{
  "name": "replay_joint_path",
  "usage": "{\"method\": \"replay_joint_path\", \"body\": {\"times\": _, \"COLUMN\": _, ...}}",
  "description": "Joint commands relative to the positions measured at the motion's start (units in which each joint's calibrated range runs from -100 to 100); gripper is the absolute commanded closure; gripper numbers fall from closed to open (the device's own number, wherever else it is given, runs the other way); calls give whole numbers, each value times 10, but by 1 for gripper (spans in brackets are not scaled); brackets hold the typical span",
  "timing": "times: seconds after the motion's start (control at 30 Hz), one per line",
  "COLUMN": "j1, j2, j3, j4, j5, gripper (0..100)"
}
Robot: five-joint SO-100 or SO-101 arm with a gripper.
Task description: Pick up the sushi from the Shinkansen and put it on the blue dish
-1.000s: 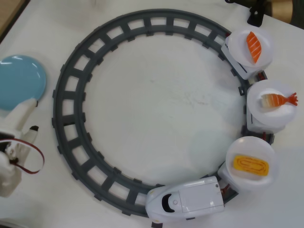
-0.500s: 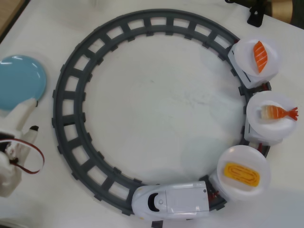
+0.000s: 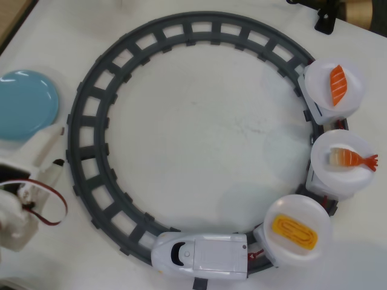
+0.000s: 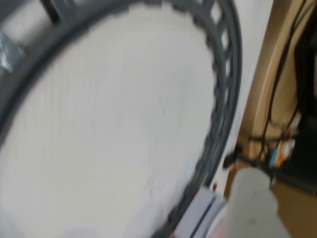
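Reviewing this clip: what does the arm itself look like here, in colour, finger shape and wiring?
In the overhead view the arm is white plastic, at the lower left. Its gripper has pale, tapering white fingers, one with a small dark mark. A red cable loops beside the body. The wrist view shows only a blurred white part.

1 shinkansen [image 3: 199, 255], 3 white plates [image 3: 354, 78], 3 sushi pieces [image 3: 294, 228], 1 blue dish [image 3: 24, 104], 1 circular track [image 3: 84, 121], 1 gripper [image 3: 58, 148].
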Motion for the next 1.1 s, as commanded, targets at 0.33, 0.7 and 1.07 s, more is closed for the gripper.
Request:
{"method": "replay_joint_path", "body": {"times": 0.33, "j1": 141, "j2": 300, "j3": -301, "j4": 145, "j5": 2, "gripper": 77}}
{"method": "replay_joint_path", "body": {"times": 0.7, "j1": 303, "j2": 444, "j3": -493, "j4": 272, "j5": 5, "gripper": 77}}
{"method": "replay_joint_path", "body": {"times": 1.07, "j1": 407, "j2": 535, "j3": -545, "j4": 329, "j5": 60, "gripper": 77}}
